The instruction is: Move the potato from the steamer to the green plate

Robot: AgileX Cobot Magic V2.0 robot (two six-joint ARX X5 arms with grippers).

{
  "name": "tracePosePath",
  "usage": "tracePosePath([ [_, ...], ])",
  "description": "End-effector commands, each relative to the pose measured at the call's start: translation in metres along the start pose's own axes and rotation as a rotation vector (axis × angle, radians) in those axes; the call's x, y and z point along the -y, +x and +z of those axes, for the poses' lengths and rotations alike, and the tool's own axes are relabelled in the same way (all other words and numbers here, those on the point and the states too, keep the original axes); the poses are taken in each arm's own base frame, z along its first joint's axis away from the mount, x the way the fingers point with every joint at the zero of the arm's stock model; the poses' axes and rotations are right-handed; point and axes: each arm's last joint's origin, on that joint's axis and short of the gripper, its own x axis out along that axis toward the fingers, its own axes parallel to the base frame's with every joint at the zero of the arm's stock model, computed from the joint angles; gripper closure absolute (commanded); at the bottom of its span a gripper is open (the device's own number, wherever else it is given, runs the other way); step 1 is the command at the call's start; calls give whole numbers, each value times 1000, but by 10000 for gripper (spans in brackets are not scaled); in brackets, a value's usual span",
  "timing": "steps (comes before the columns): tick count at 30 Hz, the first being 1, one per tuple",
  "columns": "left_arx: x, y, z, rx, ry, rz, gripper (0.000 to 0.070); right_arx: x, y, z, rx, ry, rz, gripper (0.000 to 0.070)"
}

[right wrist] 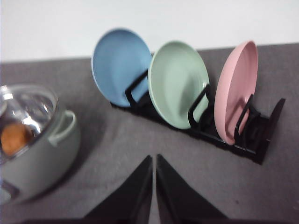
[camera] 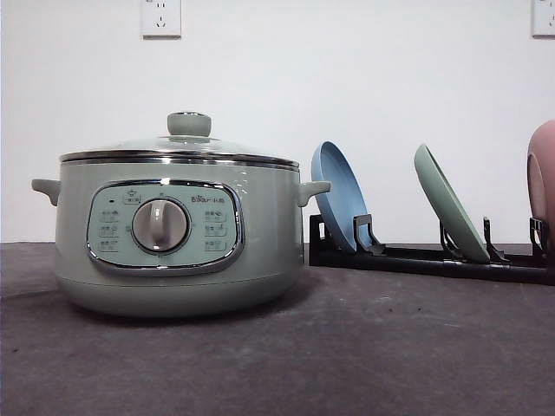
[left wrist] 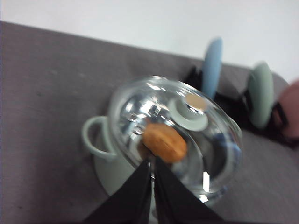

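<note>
With both claws pressed closed and empty — the left claw (left wrist: 152, 163) poised over the steamer (camera: 178, 234), the right claw (right wrist: 154, 161) above bare table (camera: 347, 355) beside it — the potato (left wrist: 164, 142) sits inside the steamer under the glass lid (left wrist: 187, 135). The lid must come off first: grip its knob (camera: 189, 124) squarely and lift straight up. The green plate (right wrist: 179, 91) stands in the rack (right wrist: 243, 135) beyond the steamer.

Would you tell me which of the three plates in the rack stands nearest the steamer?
The blue plate, at the rack's steamer end; the green plate and pink plate stand farther along.
</note>
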Motion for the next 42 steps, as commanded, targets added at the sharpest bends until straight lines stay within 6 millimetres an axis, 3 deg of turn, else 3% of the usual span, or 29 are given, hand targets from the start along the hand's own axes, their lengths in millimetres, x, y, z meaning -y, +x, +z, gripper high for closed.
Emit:
tracePosePath([
  [1, 5, -1, 11, -15, 72, -28, 699, -1, 1, 8, -32, -65, 6, 700],
  [7, 15, 8, 27, -135, 123, -100, 699, -2, 12, 22, -196, -98, 52, 700],
  [16, 21, 13, 28, -181, 144, -143, 694, -5, 26, 22, -302, -107, 90, 700],
  [18, 21, 13, 28, -180, 144, -143, 624, -5, 26, 22, -302, -108, 93, 648],
  [22, 21, 13, 28, -179, 144, -143, 283, -5, 26, 22, -303, -97, 90, 268],
  [24, 21, 13, 28, -178, 145, -143, 182, -5, 26, 22, -302, -96, 89, 199],
  [36, 21, 13, 28, -179, 141, -142, 178, -5, 29, 25, -282, -63, 88, 200],
  [42, 21, 13, 28, -178, 141, -142, 180, -5, 46, 41, -243, 5, 118, 201],
])
